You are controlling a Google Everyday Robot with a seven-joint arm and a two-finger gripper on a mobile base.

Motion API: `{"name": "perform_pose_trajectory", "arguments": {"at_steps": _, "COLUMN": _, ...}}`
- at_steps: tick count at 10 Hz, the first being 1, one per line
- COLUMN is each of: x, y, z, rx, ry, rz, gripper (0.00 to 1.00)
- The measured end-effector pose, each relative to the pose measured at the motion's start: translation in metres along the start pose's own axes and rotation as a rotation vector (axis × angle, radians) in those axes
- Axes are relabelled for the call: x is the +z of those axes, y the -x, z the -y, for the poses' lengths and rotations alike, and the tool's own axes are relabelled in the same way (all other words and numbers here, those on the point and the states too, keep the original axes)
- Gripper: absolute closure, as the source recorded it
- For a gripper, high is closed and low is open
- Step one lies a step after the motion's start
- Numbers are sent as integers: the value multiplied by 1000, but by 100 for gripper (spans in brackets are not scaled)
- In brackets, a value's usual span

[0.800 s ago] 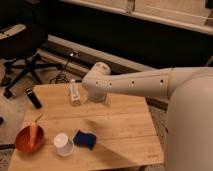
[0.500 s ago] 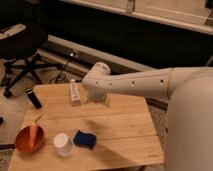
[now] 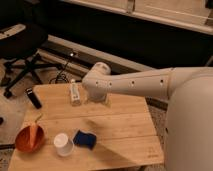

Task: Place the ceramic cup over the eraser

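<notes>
The ceramic cup [image 3: 63, 144] is small, plain and white, and stands mouth down near the table's front left. A dark blue block, which looks like the eraser [image 3: 85, 139], lies right beside it on its right, touching or nearly touching. My white arm reaches in from the right. Its gripper [image 3: 99, 99] hangs well above the back middle of the table, well behind the cup and the eraser and holding nothing that I can see.
An orange-red bowl [image 3: 29, 138] with something in it sits at the front left. A small white bottle-like object [image 3: 75, 93] stands at the back left, just left of the gripper. The wooden table [image 3: 125, 130] has bare room on the right. A black office chair [image 3: 22, 55] stands behind.
</notes>
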Motion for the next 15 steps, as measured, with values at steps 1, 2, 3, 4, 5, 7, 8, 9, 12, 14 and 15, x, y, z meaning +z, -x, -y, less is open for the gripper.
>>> {"name": "perform_pose_trajectory", "arguments": {"at_steps": 1, "x": 0, "y": 0, "z": 0, "rx": 0, "ry": 0, "rz": 0, "gripper": 20}}
{"name": "perform_pose_trajectory", "arguments": {"at_steps": 2, "x": 0, "y": 0, "z": 0, "rx": 0, "ry": 0, "rz": 0, "gripper": 20}}
{"name": "perform_pose_trajectory", "arguments": {"at_steps": 3, "x": 0, "y": 0, "z": 0, "rx": 0, "ry": 0, "rz": 0, "gripper": 20}}
{"name": "perform_pose_trajectory", "arguments": {"at_steps": 4, "x": 0, "y": 0, "z": 0, "rx": 0, "ry": 0, "rz": 0, "gripper": 20}}
{"name": "perform_pose_trajectory", "arguments": {"at_steps": 5, "x": 0, "y": 0, "z": 0, "rx": 0, "ry": 0, "rz": 0, "gripper": 20}}
{"name": "perform_pose_trajectory", "arguments": {"at_steps": 7, "x": 0, "y": 0, "z": 0, "rx": 0, "ry": 0, "rz": 0, "gripper": 20}}
{"name": "perform_pose_trajectory", "arguments": {"at_steps": 8, "x": 0, "y": 0, "z": 0, "rx": 0, "ry": 0, "rz": 0, "gripper": 20}}
{"name": "perform_pose_trajectory", "arguments": {"at_steps": 9, "x": 0, "y": 0, "z": 0, "rx": 0, "ry": 0, "rz": 0, "gripper": 20}}
{"name": "perform_pose_trajectory", "arguments": {"at_steps": 12, "x": 0, "y": 0, "z": 0, "rx": 0, "ry": 0, "rz": 0, "gripper": 20}}
{"name": "perform_pose_trajectory", "arguments": {"at_steps": 14, "x": -1, "y": 0, "z": 1, "rx": -4, "ry": -7, "rz": -2, "gripper": 20}}
{"name": "perform_pose_trajectory", "arguments": {"at_steps": 15, "x": -4, "y": 4, "z": 6, "rx": -31, "ry": -16, "rz": -9, "gripper": 20}}
